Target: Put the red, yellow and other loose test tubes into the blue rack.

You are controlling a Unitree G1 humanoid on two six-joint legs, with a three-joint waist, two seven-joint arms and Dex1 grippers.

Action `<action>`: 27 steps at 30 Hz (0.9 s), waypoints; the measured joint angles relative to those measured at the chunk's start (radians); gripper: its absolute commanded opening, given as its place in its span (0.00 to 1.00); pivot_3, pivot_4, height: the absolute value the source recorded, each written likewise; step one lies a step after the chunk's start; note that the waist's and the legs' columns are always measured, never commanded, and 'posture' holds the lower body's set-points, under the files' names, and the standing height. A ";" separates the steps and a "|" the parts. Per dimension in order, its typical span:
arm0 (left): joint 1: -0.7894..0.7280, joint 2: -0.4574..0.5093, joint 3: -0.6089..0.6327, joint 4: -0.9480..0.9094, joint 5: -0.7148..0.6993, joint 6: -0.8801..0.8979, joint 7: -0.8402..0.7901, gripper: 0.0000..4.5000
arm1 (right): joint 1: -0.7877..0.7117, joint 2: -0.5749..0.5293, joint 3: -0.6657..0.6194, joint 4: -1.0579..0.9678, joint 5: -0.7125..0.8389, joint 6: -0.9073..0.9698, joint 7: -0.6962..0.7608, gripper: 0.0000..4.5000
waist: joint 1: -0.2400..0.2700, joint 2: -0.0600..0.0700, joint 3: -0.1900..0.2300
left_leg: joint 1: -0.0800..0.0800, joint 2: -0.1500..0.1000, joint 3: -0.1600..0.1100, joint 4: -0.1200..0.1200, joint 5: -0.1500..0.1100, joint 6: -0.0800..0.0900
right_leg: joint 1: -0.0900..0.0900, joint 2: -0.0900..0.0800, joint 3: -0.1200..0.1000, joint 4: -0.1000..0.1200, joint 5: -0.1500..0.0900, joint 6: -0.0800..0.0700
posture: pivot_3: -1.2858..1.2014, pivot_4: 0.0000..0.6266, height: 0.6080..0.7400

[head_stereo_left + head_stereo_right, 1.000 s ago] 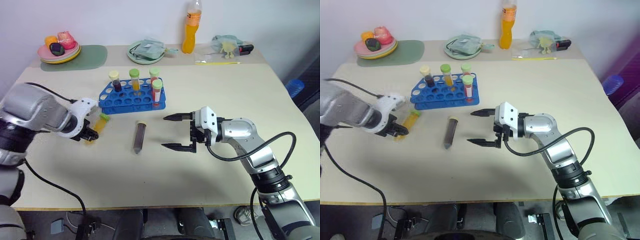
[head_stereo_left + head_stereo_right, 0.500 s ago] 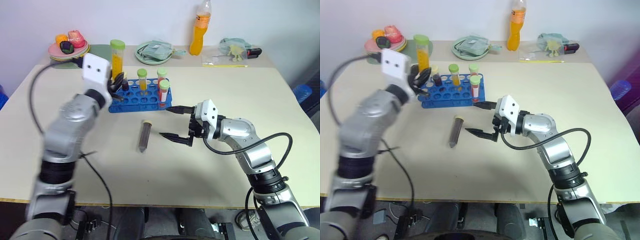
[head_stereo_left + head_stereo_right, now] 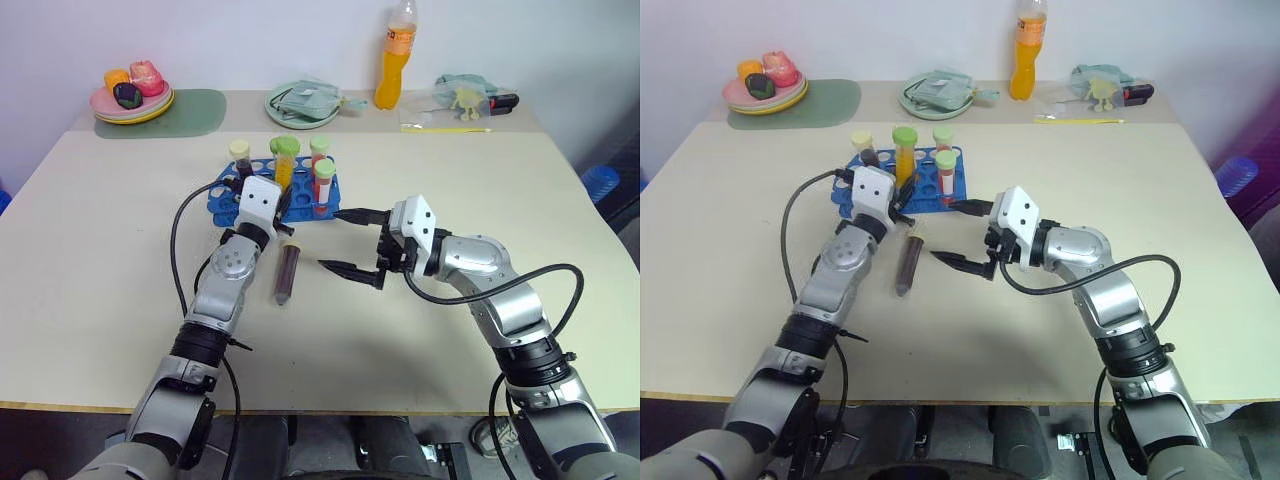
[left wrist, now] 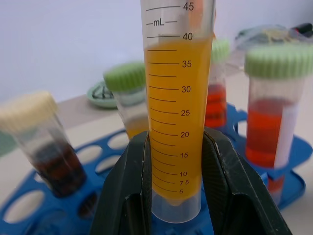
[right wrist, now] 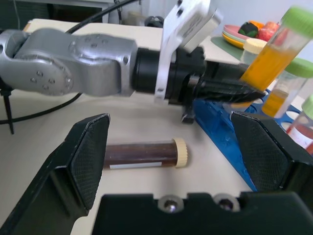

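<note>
- Step in hand: seating the yellow tube (image 4: 178,112) in the blue rack (image 3: 222,196). Left gripper (image 4: 177,169) is pinching it low on the body, upright, green cap up, tip hanging just over the rack's front rows near the middle of its length.
- Rack sits toward the table's (image 3: 120,290) back edge, left of centre. Already standing in it: a dark tube w/ cream cap, a yellow one and two red-orange ones w/ green caps.
- Still loose: dark brown tube (image 3: 288,271) w/ cream cap, lying flat on the table just in front of the rack, cap end toward it.
- Right gripper (image 3: 352,241) is spread wide, empty, hovering level just beside the brown tube, on its right.
- Next move, as I judge it: line the tip up w/ a free hole, lower straight, let go once it seats; neighbouring tubes are close, so a tilt could knock them. Then the brown tube, prob. w/ the right gripper.
- Vs 1 s ago: left arm was at the rack's left w/ the tube tilted low near the table; now it has swung in over the rack and the tube is upright. Right gripper hardly moved. Brown tube same spot.
</note>
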State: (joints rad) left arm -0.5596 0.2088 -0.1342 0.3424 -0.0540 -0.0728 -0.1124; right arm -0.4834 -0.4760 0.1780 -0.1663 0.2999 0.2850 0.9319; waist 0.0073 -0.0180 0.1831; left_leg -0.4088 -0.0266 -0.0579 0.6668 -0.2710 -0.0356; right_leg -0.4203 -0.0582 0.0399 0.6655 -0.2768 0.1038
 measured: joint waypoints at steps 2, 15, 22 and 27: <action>0.000 -0.011 0.004 0.022 0.003 -0.026 -0.007 0.18 | 0.000 -0.004 -0.002 -0.016 0.007 0.012 -0.001 0.97 | 0.000 0.000 0.000 | 0.000 0.000 0.000 0.000 0.000 0.000 | 0.000 0.000 0.000 0.000 0.000 0.000 | 0.52 0.24 0.92; -0.044 -0.054 0.052 0.173 0.036 -0.158 -0.009 0.18 | 0.023 -0.017 -0.010 -0.052 0.030 0.041 -0.006 0.97 | 0.002 0.000 0.000 | 0.000 0.000 0.000 0.000 0.000 0.000 | 0.000 0.000 0.000 0.000 0.000 0.000 | 0.52 0.24 0.92; -0.073 -0.085 0.080 0.245 0.028 -0.213 -0.024 0.18 | 0.072 0.009 -0.055 -0.082 0.087 0.137 -0.083 0.97 | 0.003 0.000 0.000 | 0.000 0.000 0.000 0.000 0.000 0.000 | 0.000 0.000 0.000 0.000 0.000 0.000 | 0.52 0.24 0.92; -0.075 -0.096 0.094 0.268 0.023 -0.239 -0.029 0.18 | 0.118 0.015 -0.072 -0.104 0.107 0.167 -0.118 0.97 | 0.003 0.000 0.000 | 0.000 0.000 0.000 0.000 0.000 0.000 | 0.000 0.000 0.000 0.000 0.000 0.000 | 0.52 0.24 0.92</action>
State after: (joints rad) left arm -0.6349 0.1128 -0.0406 0.6107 -0.0306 -0.3116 -0.1416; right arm -0.3657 -0.4613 0.1064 -0.2703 0.4072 0.4523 0.8137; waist 0.0102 -0.0181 0.1830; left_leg -0.4086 -0.0267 -0.0582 0.6670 -0.2712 -0.0352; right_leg -0.4200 -0.0578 0.0397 0.6660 -0.2767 0.1039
